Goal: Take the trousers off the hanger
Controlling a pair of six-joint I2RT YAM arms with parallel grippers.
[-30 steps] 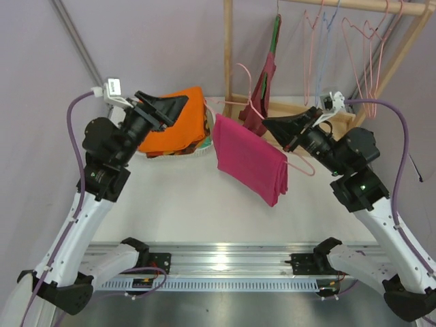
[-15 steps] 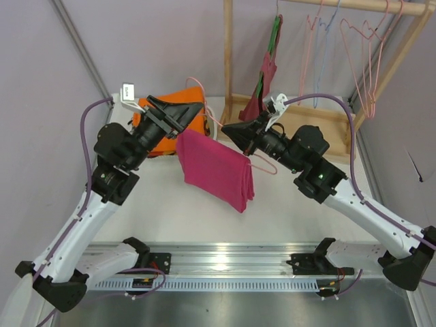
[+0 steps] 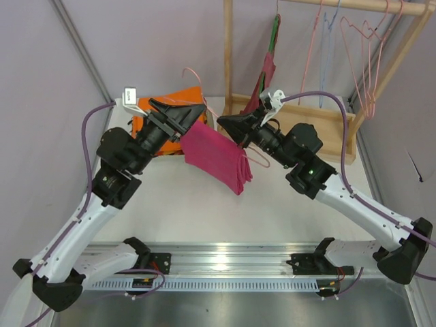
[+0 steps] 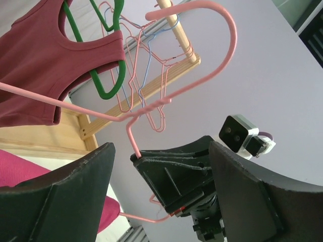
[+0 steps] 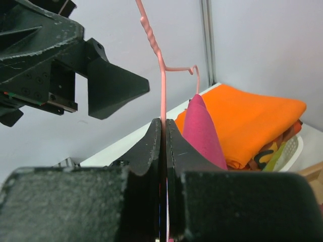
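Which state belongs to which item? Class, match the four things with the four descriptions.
Things:
1. trousers
2. hanger
3. orange folded cloth
4. maroon garment

States:
a. hung on the green hanger
b. clamped in the right gripper
c. draped over the hanger
d. lying in the white basket

Pairs: 1-c, 2-b, 3-d, 4-a

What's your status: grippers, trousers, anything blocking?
Right gripper shut on hanger wire. Left gripper open beside trousers, not gripping. Trousers draped over hanger. No obstruction seen.
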